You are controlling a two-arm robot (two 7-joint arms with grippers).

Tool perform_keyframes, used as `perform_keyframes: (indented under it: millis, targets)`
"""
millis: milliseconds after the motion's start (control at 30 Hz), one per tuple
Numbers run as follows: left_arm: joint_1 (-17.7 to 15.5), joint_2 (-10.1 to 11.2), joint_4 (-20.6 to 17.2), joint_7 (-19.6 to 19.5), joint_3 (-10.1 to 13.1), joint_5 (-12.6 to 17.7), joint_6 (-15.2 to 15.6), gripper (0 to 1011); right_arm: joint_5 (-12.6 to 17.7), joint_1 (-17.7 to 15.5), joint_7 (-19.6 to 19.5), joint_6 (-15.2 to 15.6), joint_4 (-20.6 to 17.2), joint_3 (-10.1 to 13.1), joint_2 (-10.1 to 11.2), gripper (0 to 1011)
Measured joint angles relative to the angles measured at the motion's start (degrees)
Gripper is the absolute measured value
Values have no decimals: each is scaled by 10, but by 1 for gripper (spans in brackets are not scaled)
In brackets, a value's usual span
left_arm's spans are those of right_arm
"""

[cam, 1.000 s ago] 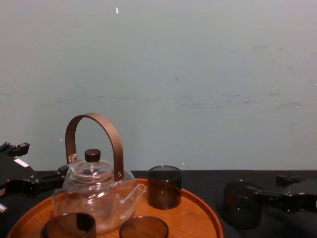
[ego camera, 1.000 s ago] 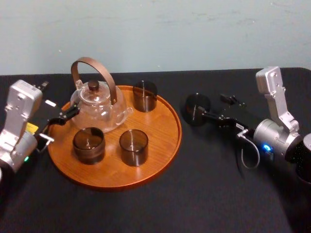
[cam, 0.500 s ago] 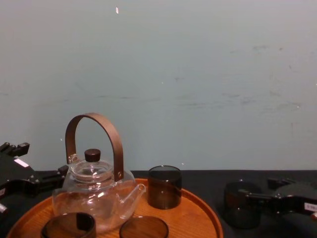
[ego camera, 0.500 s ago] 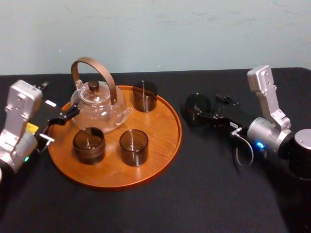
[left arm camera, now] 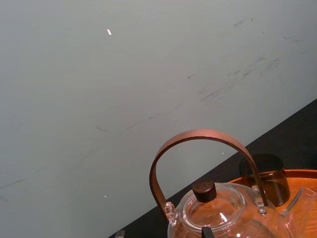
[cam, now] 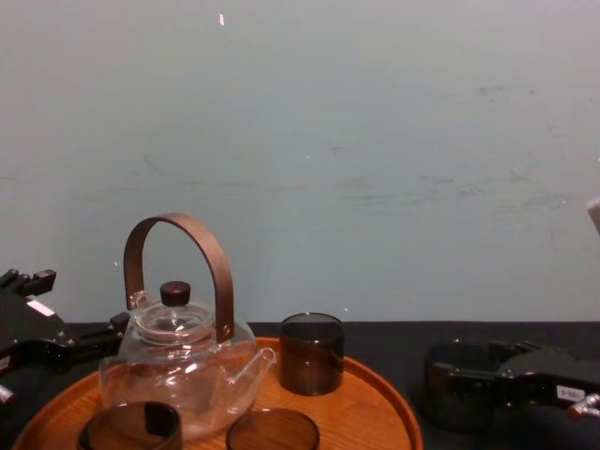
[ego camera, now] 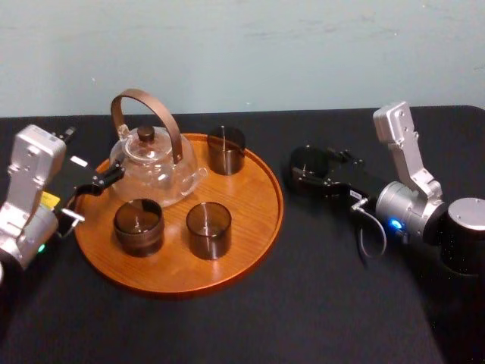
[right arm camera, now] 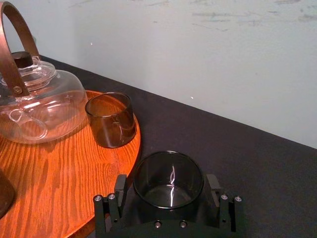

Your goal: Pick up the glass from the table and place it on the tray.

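Observation:
A dark smoky glass point(ego camera: 307, 162) stands on the black table point(ego camera: 318, 303), just right of the round wooden tray point(ego camera: 254, 243). My right gripper point(ego camera: 312, 170) is open and low on the table, one finger on each side of the glass. In the right wrist view the glass point(right arm camera: 168, 178) sits deep between the fingers point(right arm camera: 120, 184), with a thin gap at each side. From the chest view the glass point(cam: 457, 382) shows with the black fingers point(cam: 525, 375) alongside. My left gripper point(ego camera: 85, 199) rests open at the tray's left edge, beside the teapot.
On the tray stand a clear glass teapot point(ego camera: 151, 163) with a brown arched handle and three dark glasses point(ego camera: 226, 149) point(ego camera: 139, 225) point(ego camera: 208, 229). Bare wood shows at the tray's right side, nearest the right gripper. A pale wall lies behind the table.
My right arm has slid left toward the tray, so its fingers now reach around the glass. The glass, the tray's things and the left arm have not moved.

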Motion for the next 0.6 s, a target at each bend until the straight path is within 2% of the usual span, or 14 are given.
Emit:
perform_keyframes:
  millis: [433,600]
  targets:
    - [0,0,0,0,0,0,0,1001,-8,4,-1,-3,5,-3,-3,1002]
    - [0,0,0,0,0,0,0,1001,-7,4,-1,-3,5,-2,-2,894]
